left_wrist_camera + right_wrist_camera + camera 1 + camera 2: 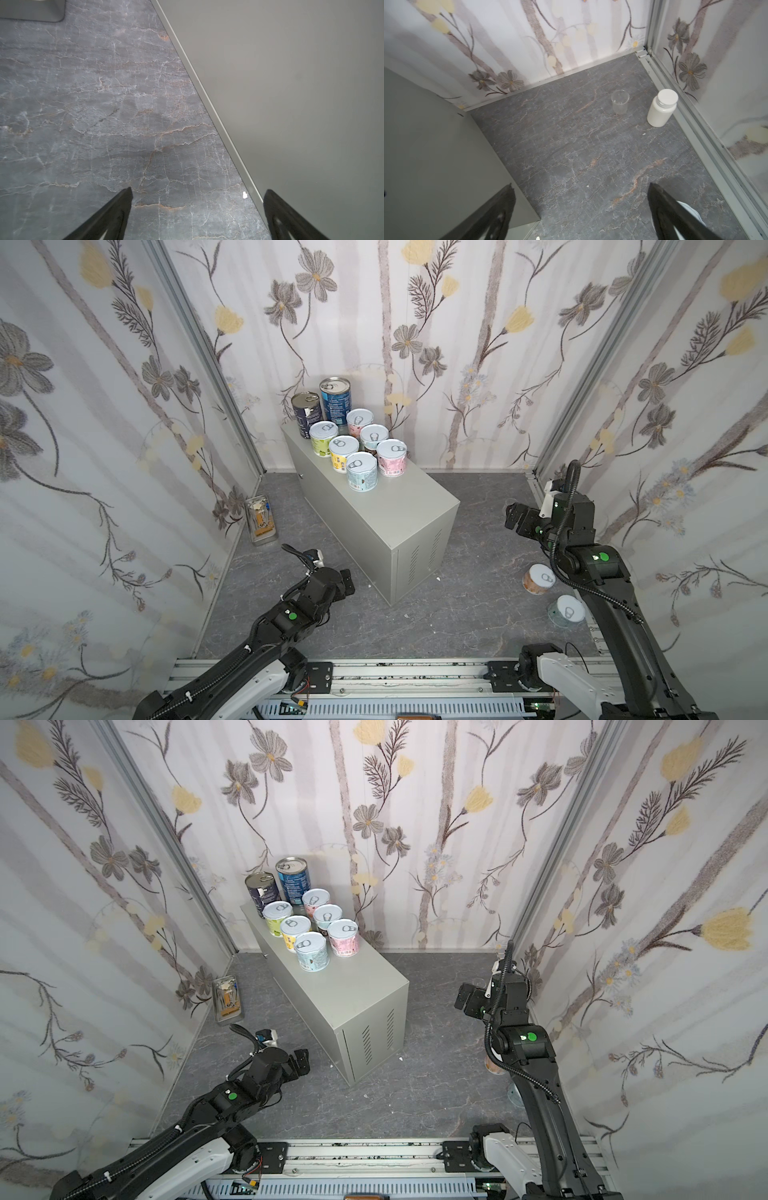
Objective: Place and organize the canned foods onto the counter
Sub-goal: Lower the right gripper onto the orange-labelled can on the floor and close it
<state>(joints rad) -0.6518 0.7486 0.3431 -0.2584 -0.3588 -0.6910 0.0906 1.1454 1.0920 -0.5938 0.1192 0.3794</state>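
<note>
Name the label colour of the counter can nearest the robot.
That can is pale blue; clearest in a top view.

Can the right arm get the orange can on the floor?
Probably yes. The orange can stands on open floor close beside that arm, and the right end effector is open and empty. It would need to fold back, though.

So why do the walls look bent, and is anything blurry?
In both top views the wide lens splays the corner posts outward; light is soft, shadows faint. In the left wrist view the left fingers are blurred, the floor sharp. In the right wrist view the white bottle is crisp, the right fingers blurred.
</note>
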